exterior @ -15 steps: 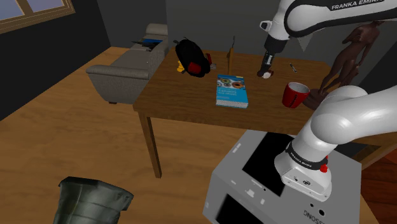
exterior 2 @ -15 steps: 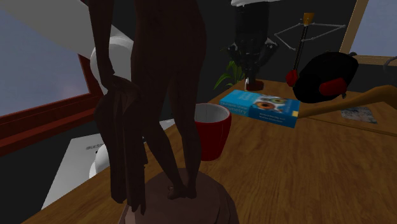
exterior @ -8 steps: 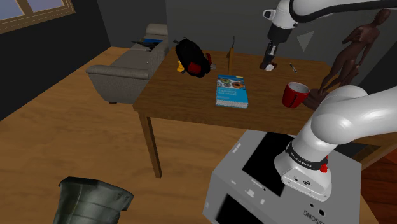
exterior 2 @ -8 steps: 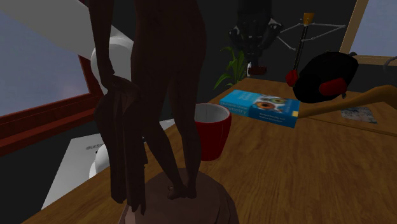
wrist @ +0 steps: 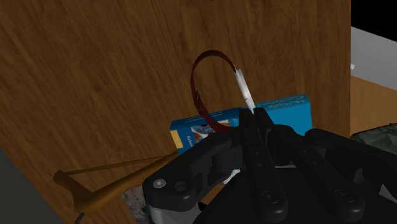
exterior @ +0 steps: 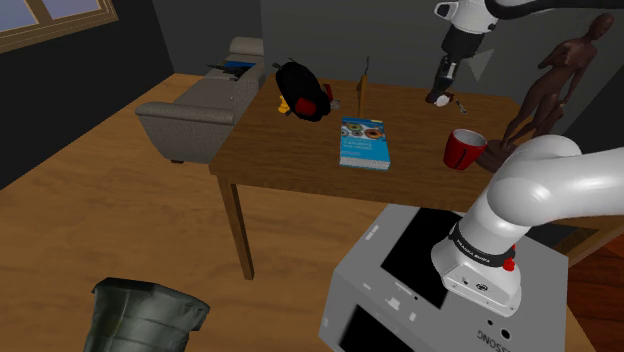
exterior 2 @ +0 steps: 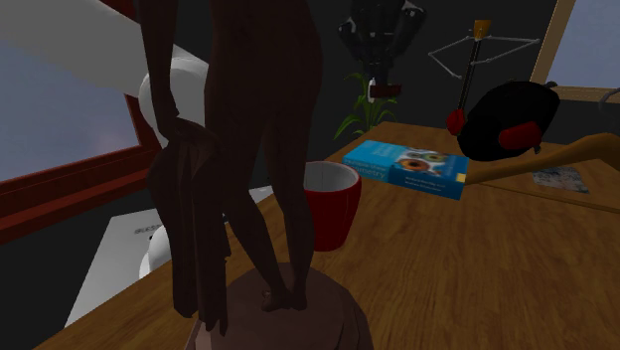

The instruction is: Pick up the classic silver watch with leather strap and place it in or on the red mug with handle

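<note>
My black gripper [exterior: 440,92] hangs high above the wooden table [exterior: 290,150], shut on the watch [exterior: 437,100]. In the wrist view the watch's dark red strap [wrist: 199,95] loops out from the fingertips [wrist: 252,119], with its silver face [wrist: 243,91] at the edge of the loop. The second exterior view has the gripper [exterior 2: 381,82] holding the watch [exterior 2: 384,91] well above the tabletop. The red mug [exterior: 463,150] with a handle stands upright near the table's front right in the shoulder view, below and slightly right of the gripper. Its white inside [exterior 2: 331,180] is open.
A blue book [exterior: 362,141] lies mid-table. A black and red object [exterior: 302,90] sits at the back, a thin wooden crossbow [exterior 2: 487,50] beside it. A dark figurine [exterior: 553,85] stands right by the mug. A grey sofa [exterior: 200,110] and a bin [exterior: 148,315] are on the floor.
The gripper has lifted the watch off the table and carried it up and toward the shoulder view's right, closer to above the mug.
</note>
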Controlling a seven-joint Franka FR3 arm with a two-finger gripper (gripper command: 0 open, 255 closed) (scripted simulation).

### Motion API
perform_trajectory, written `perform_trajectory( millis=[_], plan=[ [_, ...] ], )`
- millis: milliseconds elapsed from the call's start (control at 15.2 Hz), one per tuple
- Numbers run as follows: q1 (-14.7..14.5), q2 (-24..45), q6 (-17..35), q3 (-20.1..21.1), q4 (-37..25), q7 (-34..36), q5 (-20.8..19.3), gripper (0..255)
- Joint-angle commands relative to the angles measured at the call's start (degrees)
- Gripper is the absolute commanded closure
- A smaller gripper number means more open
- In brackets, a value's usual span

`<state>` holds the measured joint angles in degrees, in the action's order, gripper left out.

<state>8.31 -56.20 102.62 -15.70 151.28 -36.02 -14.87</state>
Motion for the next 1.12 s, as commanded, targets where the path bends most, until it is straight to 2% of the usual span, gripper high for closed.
perform_trajectory(
  millis=[0,462,1056],
  plan=[
    [1.58,-4.17,-3.07,-0.87,0.99,-1.83,-1.07,255],
    [7.27,-17.97,-14.38,-3.63,2.95,-8.50,-4.71,255],
    [9.04,-20.91,-9.74,-6.24,10.64,-8.52,-7.33,255]
  ],
)
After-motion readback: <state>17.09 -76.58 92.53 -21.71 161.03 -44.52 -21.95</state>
